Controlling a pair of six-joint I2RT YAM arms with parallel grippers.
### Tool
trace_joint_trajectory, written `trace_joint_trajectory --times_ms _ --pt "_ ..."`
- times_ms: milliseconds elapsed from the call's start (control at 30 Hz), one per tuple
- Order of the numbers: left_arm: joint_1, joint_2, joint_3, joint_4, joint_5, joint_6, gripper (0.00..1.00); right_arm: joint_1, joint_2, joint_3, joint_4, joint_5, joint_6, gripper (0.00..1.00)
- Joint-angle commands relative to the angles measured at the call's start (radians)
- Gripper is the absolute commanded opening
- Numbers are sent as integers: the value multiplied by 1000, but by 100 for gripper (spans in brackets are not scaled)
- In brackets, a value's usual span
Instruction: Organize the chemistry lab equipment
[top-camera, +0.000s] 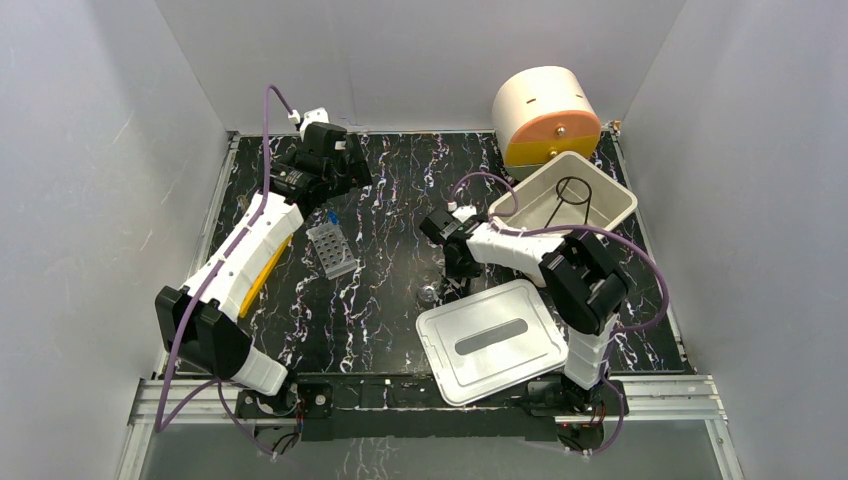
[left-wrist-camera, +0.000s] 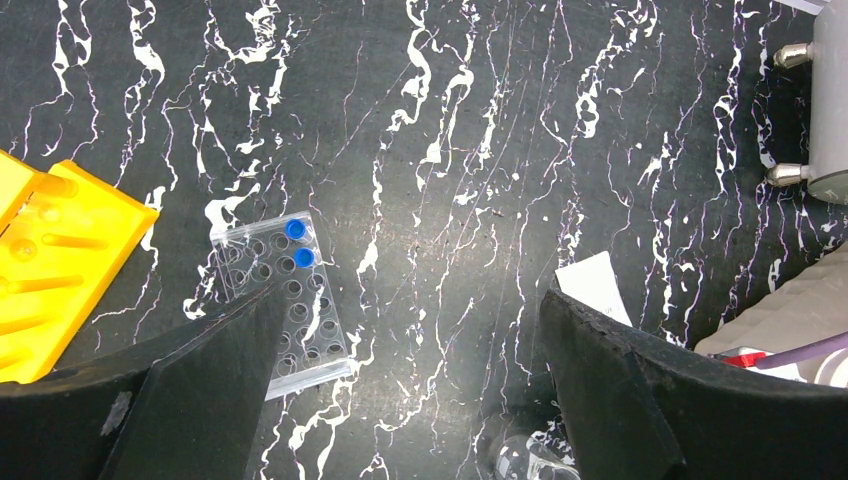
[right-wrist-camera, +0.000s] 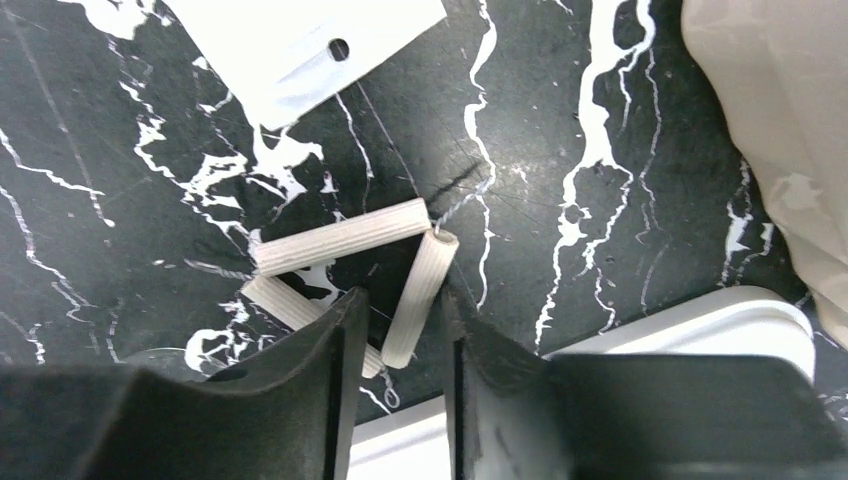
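Note:
The white triangle (right-wrist-camera: 345, 235), three pale ribbed tubes on wire, lies flat on the black marble table. My right gripper (right-wrist-camera: 400, 300) is low over it, its narrowly open jaws straddling the triangle's right side without clamping it; in the top view it (top-camera: 452, 268) sits beside the white lid. The grey tube rack (top-camera: 333, 250) holds two blue-capped tubes (left-wrist-camera: 293, 229) at its far end. My left gripper (left-wrist-camera: 415, 400) hangs open and empty, high over the table behind the rack (left-wrist-camera: 285, 300); in the top view it (top-camera: 345, 170) is at the back left. The black wire loop (top-camera: 575, 192) lies in the white bin (top-camera: 620, 205).
A white lid (top-camera: 492, 340) lies at front centre, its edge close under my right gripper (right-wrist-camera: 700, 330). A white-and-orange drum (top-camera: 545, 115) stands at the back right. A yellow holder (left-wrist-camera: 50, 270) is at the left, a white card (right-wrist-camera: 300, 40) and a small glass piece (top-camera: 428, 295) mid-table.

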Motion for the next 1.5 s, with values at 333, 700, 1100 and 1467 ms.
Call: trace_joint_trajectory --times_ms 333,700,1100,1467 --pt "6 0 41 2 6 14 98 -71 -53 -99 267 -110 -90 6" --pt "6 -10 28 -5 -1 6 98 -83 -213 75 291 -85 -210 0" --pt "6 -15 10 1 18 -7 98 -253 -435 144 262 47 -236 0" --pt "5 -5 3 6 47 -16 98 -494 -536 -18 119 72 -151 0"
